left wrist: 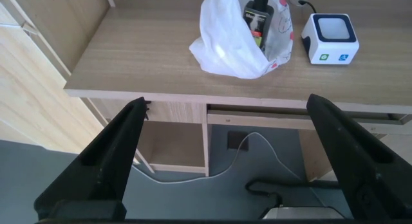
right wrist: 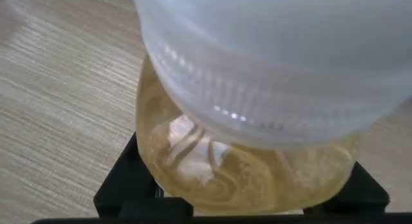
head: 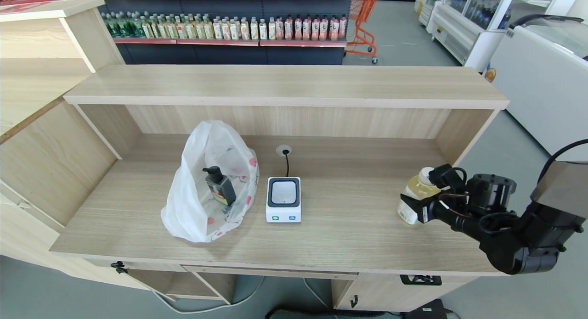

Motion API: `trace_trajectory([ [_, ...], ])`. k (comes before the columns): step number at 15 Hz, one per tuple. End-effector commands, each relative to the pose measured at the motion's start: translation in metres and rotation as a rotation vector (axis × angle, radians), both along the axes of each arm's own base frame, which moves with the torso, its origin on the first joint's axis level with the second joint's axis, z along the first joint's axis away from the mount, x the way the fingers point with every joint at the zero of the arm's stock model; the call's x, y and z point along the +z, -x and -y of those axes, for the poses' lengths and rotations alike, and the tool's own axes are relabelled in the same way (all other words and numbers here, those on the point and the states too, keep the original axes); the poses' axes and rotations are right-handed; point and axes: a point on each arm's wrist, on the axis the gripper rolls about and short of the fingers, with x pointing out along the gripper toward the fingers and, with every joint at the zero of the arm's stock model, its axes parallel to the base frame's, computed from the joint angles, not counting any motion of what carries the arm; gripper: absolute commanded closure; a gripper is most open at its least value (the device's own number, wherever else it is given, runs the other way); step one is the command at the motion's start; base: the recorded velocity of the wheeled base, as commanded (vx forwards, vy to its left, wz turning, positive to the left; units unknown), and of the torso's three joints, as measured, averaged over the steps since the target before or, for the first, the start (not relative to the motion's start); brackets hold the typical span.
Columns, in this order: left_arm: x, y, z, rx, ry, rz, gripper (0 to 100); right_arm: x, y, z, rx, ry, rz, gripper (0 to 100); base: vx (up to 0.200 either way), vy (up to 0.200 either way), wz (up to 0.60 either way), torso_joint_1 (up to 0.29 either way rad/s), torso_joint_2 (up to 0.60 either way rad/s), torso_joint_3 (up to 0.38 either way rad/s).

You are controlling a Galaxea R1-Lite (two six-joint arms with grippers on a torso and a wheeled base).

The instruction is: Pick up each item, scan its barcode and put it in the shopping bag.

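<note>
The bottle [head: 413, 189], filled with yellow liquid and topped by a white cap [head: 426, 173], is at the right end of the surface [head: 349, 227], well apart from the scanner [head: 284, 198]. It is upright, or nearly so. The right fingers [head: 420, 212] sit one on each side of it, around the middle of its body, with the bottle squarely between them. In the right wrist view both dark fingers press against the bottle's flanks with no gap showing, so they are closed on it. Its base looks level with the surface in the head view, but I cannot tell whether it rests there or is just raised.

The scanner is near the middle of the surface, window facing up, with a black cable [head: 287, 163] running from its back to a hole in the surface. Just to its left stands the bag [head: 193, 209], white with red marks, its mouth open toward the robot. A dark pump bottle [head: 220, 186] is inside it, tilted.

The left fingers [left wrist: 106, 163] are spread wide apart and hold nothing. They hang above and in front of the surface's front edge, pointed toward the bag and scanner, well apart from both.
</note>
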Motion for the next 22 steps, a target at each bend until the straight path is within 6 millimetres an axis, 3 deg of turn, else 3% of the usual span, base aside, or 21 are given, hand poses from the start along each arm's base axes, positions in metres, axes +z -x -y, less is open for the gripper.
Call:
trace_trajectory([
  [1, 0.0, 0.0, 0.0, 0.001, 0.0, 0.0, 0, 0.047, 0.013, -0.005, 0.022, -0.157, 0.038, 100, 0.0, 0.0, 0.0, 0.0, 0.0, 0.0],
  [5, 0.0, 0.0, 0.0, 0.001, 0.0, 0.0, 0, 0.126, 0.072, -0.033, 0.254, -0.472, -0.139, 100, 0.0, 0.0, 0.0, 0.0, 0.0, 0.0],
  [7, 0.0, 0.0, 0.0, -0.001, 0.0, 0.0, 0, 0.144, 0.096, -0.059, 0.429, -0.531, -0.195, 100, 0.0, 0.0, 0.0, 0.0, 0.0, 0.0],
  [8, 0.0, 0.0, 0.0, 0.001, 0.0, 0.0, 0, 0.145, 0.101, -0.066, 0.462, -0.53, -0.204, 100, 0.0, 0.0, 0.0, 0.0, 0.0, 0.0],
  [9, 0.0, 0.0, 0.0, 0.001, 0.0, 0.0, 0, 0.148, 0.111, -0.085, 0.542, -0.528, -0.222, 100, 0.0, 0.0, 0.0, 0.0, 0.0, 0.0],
  [13, 0.0, 0.0, 0.0, 0.001, 0.0, 0.0, 0, 0.152, 0.133, -0.112, 0.667, -0.527, -0.252, 100, 0.0, 0.0, 0.0, 0.0, 0.0, 0.0],
  [22, 0.0, 0.0, 0.0, 0.001, 0.0, 0.0, 0, 0.161, 0.17, -0.12, 0.737, -0.515, -0.369, 100, 0.0, 0.0, 0.0, 0.0, 0.0, 0.0],
])
